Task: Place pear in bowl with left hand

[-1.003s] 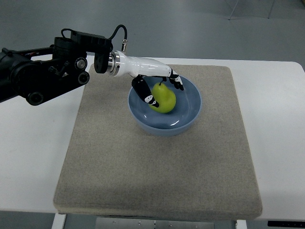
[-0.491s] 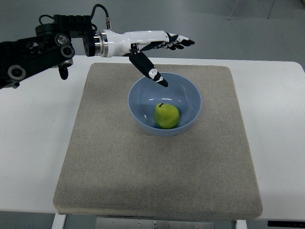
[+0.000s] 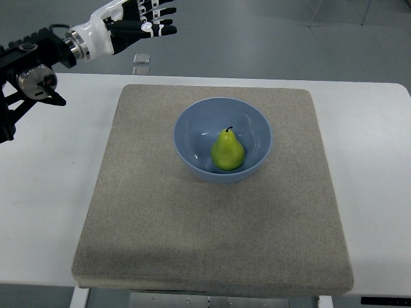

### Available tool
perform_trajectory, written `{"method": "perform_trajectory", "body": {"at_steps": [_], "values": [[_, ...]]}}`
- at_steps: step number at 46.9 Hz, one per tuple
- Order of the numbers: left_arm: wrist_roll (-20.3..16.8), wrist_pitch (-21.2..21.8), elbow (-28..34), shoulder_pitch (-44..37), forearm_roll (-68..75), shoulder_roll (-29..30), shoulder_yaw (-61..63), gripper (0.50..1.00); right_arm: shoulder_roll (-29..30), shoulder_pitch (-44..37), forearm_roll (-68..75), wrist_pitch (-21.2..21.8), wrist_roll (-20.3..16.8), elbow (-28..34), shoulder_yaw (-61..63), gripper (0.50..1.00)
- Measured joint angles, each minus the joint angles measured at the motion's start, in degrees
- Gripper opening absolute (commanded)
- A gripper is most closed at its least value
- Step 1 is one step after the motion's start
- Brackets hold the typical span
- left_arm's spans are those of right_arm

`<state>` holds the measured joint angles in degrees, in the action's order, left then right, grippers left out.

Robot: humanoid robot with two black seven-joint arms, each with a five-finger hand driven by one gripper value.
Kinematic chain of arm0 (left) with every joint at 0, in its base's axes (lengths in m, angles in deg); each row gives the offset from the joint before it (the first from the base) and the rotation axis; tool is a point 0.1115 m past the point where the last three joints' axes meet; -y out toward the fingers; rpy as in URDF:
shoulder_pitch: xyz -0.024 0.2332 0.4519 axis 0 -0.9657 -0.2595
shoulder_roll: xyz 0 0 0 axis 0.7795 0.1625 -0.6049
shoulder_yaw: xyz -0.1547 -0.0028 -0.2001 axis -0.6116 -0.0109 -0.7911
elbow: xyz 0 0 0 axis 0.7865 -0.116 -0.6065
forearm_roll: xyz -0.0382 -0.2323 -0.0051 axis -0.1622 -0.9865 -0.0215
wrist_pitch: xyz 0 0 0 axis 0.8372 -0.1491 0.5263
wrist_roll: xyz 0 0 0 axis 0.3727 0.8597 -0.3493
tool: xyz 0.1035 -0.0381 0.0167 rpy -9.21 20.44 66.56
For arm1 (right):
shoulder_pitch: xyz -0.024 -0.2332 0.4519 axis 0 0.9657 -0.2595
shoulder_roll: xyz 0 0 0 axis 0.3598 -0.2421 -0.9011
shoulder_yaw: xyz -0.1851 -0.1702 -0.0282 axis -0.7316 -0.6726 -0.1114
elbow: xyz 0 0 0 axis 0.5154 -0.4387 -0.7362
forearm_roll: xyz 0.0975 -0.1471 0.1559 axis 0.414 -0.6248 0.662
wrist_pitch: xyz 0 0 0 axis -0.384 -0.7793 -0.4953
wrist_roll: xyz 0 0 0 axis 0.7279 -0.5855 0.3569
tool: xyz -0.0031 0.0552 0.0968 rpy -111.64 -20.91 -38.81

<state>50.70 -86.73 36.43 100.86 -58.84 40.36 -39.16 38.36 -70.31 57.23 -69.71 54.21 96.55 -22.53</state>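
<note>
While no writing is legible, the left hand (image 3: 131,25) is seen with fingers (image 3: 162,29) spread and holding nothing; well below them, the pear (image 3: 228,151) is upright in the bowl (image 3: 192,128).

You face white worktop (image 3: 51,192), running past frame left and right. Grey-beige mat (image 3: 212,224), squarish, lies flat directly on it, covering centre; bare white margins show left, right and along far edge. Mat's near edge sits close to worktop's near edge. Blue bowl (image 3: 192,131) stands on mat, toward far half, centred left-right.
</note>
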Motion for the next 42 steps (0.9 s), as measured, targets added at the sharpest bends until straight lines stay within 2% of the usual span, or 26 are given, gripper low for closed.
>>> {"method": "perform_trajectory", "body": {"at_steps": [11,17,24,30,42], "values": [[1.1,0.0,0.2,-9.0,-3.6,-0.4,-10.6,0.994,0.0,0.0,0.0,0.0,0.0,0.0,0.0,0.924],[2.9,-0.1,0.6,-10.4,-8.9,-1.7,-10.7,0.994,0.0,0.0,0.0,0.0,0.0,0.0,0.0,0.926],[8.5,-0.3,3.4,-10.7,-14.9,-4.1,-11.1,0.994,0.0,0.0,0.0,0.0,0.0,0.0,0.0,0.924],[11.7,-2.7,5.3,-10.7,-17.9,-4.7,-11.1,0.994,0.0,0.0,0.0,0.0,0.0,0.0,0.0,0.924],[12.8,-5.5,7.1,-10.7,-18.2,-5.0,-11.1,0.994,0.0,0.0,0.1,0.0,0.0,0.0,0.2,0.924]]}}
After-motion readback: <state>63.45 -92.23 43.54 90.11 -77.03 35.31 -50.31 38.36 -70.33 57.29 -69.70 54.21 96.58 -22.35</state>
